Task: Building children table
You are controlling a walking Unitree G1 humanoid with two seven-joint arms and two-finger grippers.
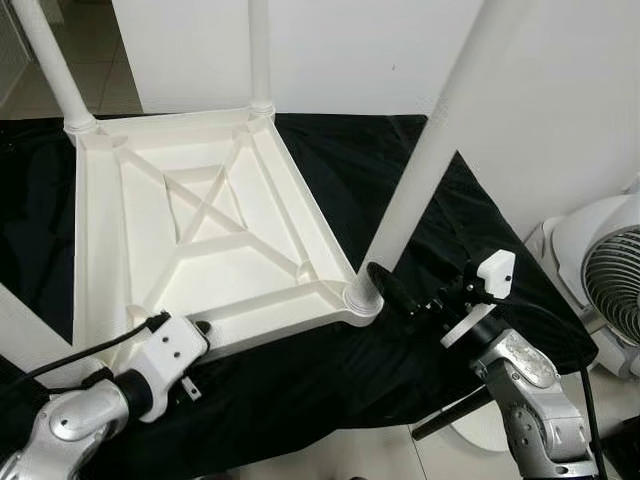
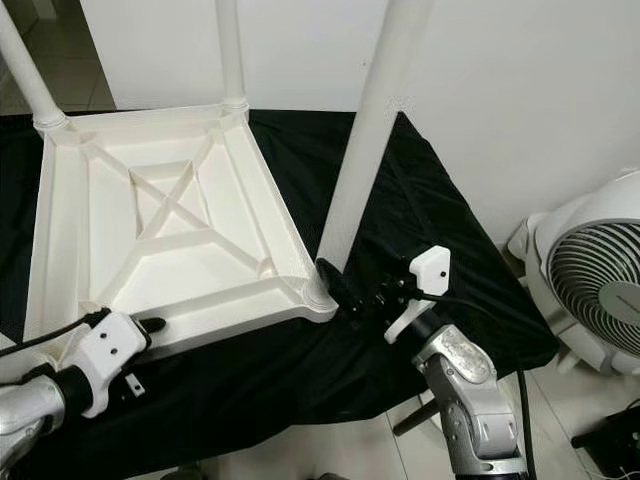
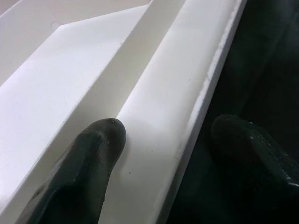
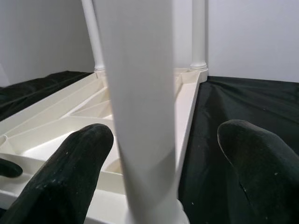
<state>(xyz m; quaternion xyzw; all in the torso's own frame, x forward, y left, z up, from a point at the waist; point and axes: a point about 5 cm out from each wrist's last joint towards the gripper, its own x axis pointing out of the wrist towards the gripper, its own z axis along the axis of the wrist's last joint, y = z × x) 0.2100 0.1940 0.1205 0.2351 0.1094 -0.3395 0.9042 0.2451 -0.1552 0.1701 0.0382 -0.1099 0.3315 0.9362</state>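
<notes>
A small white plastic table [image 1: 200, 240] lies upside down on a black cloth [image 1: 400, 190]. Its ribbed underside faces up. White round legs stand up from its corners: one at the far left [image 1: 50, 65], one at the far middle [image 1: 259, 55], and one at the near right corner [image 1: 430, 150].

The right end effector [image 4: 163, 154] is wide open. Its black fingers [image 4: 70, 172] sit on either side of the near right leg, low down by the socket, not squeezing it.

The left end effector [image 3: 163, 149] is open too. It straddles the near edge of the table, one finger inside the rim and one outside over the cloth.

A white fan [image 2: 600, 290] stands on the floor to the right.
</notes>
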